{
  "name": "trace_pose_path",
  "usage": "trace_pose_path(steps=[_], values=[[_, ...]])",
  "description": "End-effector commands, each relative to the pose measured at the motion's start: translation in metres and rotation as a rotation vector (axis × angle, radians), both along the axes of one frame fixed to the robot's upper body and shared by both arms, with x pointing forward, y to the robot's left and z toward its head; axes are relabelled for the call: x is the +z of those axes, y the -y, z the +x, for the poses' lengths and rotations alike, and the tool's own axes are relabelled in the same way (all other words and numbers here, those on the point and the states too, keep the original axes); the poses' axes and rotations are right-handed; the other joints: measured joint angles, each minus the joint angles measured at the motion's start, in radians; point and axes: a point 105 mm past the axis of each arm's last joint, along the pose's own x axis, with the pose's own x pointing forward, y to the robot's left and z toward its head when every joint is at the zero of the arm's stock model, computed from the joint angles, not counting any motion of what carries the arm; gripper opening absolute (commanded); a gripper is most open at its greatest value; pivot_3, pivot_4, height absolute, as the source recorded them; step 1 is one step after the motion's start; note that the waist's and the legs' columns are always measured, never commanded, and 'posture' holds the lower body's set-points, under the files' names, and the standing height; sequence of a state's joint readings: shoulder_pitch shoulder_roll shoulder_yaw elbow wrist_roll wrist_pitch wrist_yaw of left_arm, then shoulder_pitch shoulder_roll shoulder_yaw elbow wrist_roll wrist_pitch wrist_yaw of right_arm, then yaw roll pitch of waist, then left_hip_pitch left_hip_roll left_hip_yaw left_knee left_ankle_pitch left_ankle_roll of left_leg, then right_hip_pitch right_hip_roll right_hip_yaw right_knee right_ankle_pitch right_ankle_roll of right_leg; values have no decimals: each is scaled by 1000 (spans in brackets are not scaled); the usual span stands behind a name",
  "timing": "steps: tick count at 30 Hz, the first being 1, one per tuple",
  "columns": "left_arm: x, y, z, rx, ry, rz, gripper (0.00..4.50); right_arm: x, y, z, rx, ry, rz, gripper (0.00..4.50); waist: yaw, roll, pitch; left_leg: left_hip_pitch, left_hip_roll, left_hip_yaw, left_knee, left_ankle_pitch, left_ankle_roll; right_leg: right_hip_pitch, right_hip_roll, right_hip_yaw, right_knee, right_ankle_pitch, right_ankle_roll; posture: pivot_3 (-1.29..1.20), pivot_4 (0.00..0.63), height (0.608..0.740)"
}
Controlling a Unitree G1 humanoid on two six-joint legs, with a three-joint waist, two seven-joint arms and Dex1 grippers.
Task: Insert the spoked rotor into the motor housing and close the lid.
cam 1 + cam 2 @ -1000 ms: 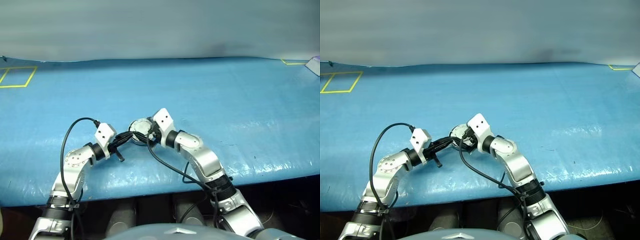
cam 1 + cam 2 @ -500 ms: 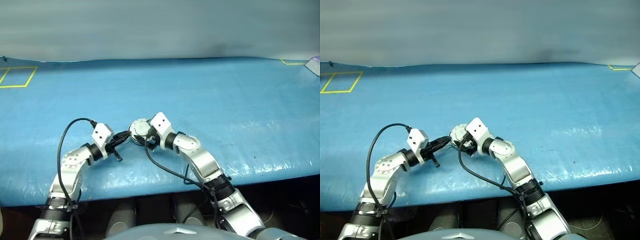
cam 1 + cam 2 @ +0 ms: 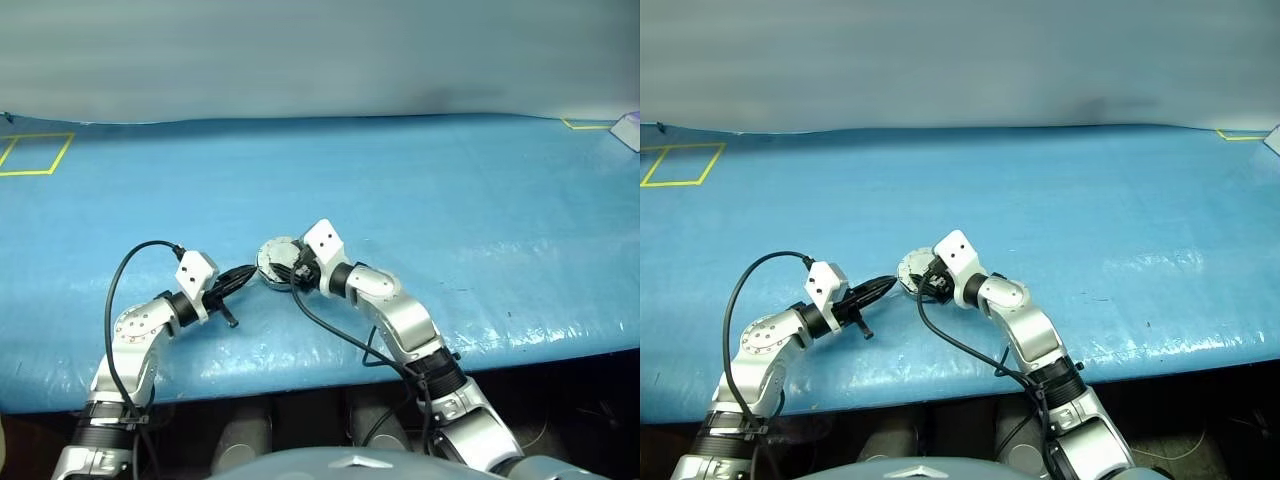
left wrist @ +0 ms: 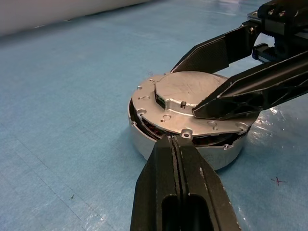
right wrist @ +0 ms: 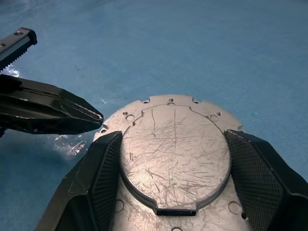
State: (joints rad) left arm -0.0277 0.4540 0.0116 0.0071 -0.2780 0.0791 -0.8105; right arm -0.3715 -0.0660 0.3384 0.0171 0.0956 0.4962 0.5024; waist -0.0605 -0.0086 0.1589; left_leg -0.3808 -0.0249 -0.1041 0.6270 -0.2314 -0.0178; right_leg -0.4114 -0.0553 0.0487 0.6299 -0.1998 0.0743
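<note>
Housing (image 4: 187, 144) sits on the blue worktop (image 3: 450, 200), near the middle, slightly left of centre. Lid (image 5: 175, 154) lies on top, plain pale face up, but looks tilted: in the left wrist view a gap on the near side shows copper windings under it, so I judge it not fully seated. Rotor can't be seen; presumably inside, can't confirm.

Right gripper (image 5: 175, 173) straddles the lid's raised centre plate, fingers fairly wide, one on each side and close to its edges; real clamping can't be told. Left gripper (image 4: 177, 144) is fully closed, holding nothing, tip at the lid's rim, at about 9 o'clock of the housing in the head view.

Step in hand: closing the lid. To do it well:
- level the lid first, don't force the high side
- keep the right gripper centred so the lid can't slide sideways
- use the closed left tip as a stop or gentle nudge at the rim
- press straight down, evenly
- watch that the housing doesn't skate on the slick sheet.
</note>
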Motion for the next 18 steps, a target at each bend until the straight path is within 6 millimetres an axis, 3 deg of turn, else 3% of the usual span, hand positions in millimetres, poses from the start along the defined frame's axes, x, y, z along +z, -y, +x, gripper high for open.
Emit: trace_pose_path(steps=[1, 18], values=[[6, -1, 0, 0, 35, -3, 0, 22, -10, -1, 35, 59, 36, 3029, 0, 0, 0, 0, 0, 0, 0, 0, 0, 0, 0, 0, 0, 0, 0, 0, 150, 740], [4, -2, -1, 10, 28, 2, 0, 5, -15, 3, -20, 42, -60, 3029, -2, 0, 0, 0, 0, 0, 0, 0, 0, 0, 0, 0, 0, 0, 0, 0, 150, 740]])
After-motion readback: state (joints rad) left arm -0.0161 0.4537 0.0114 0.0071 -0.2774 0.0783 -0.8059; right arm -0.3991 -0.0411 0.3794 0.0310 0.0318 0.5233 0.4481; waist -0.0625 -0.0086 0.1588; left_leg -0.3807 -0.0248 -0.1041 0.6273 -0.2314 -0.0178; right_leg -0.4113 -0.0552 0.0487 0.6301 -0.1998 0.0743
